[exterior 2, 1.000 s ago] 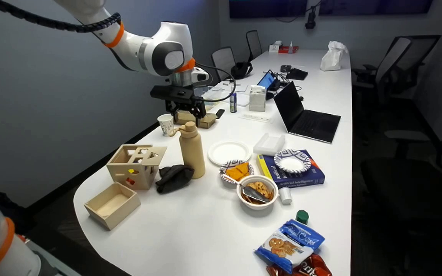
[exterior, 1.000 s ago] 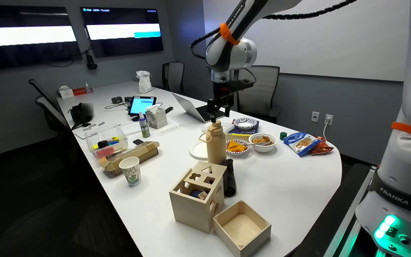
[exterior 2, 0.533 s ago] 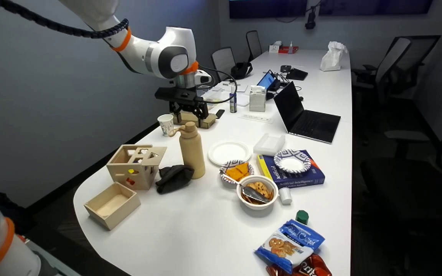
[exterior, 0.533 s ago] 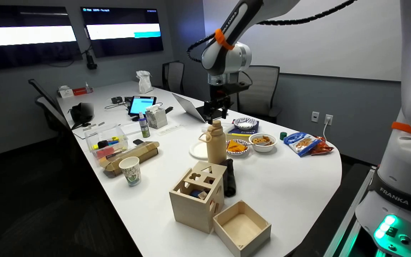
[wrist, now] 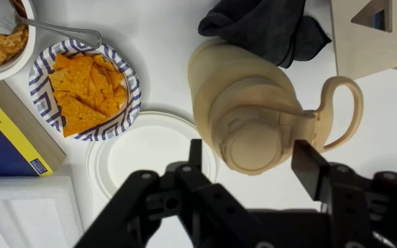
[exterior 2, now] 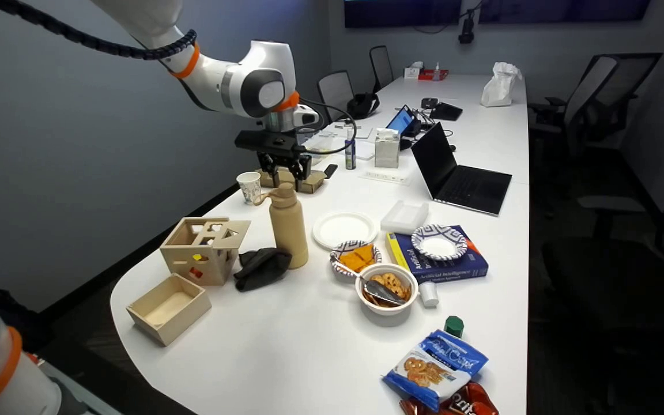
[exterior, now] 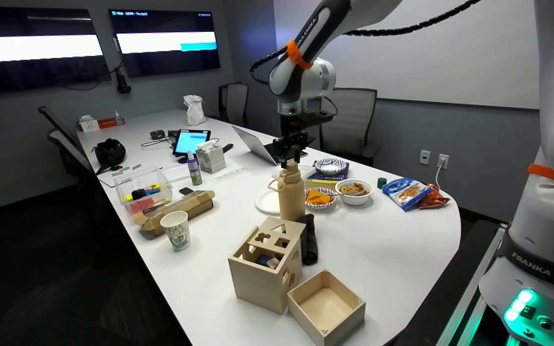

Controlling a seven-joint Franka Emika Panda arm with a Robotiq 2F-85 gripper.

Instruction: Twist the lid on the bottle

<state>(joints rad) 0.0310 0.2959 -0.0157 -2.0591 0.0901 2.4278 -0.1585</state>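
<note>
The cream bottle point(exterior 2: 289, 233) stands upright on the table, a loop strap at its neck. Its round lid point(wrist: 253, 146) sits on top, in line with the matching cream neck. In the wrist view my gripper point(wrist: 248, 151) has one finger on each side of the lid, with a gap visible on the left; the right fingertip point(wrist: 303, 156) overlaps the strap's base in the picture. The jaws are partly closed but hold nothing. Both exterior views show the fingertips just above or behind the lid point(exterior: 290, 168); whether they reach down beside it I cannot tell.
A dark cloth point(exterior 2: 263, 268) lies against the bottle's foot, near the wooden shape box point(exterior 2: 205, 253). On its other side are a white plate point(exterior 2: 344, 229), a bowl of orange chips point(wrist: 84, 89), a cookie bowl point(exterior 2: 387, 288) and a blue book point(exterior 2: 459, 265).
My gripper has come down a little and shifted slightly over the bottle. Its fingers have drawn closer together. The bottle and lid have not moved.
</note>
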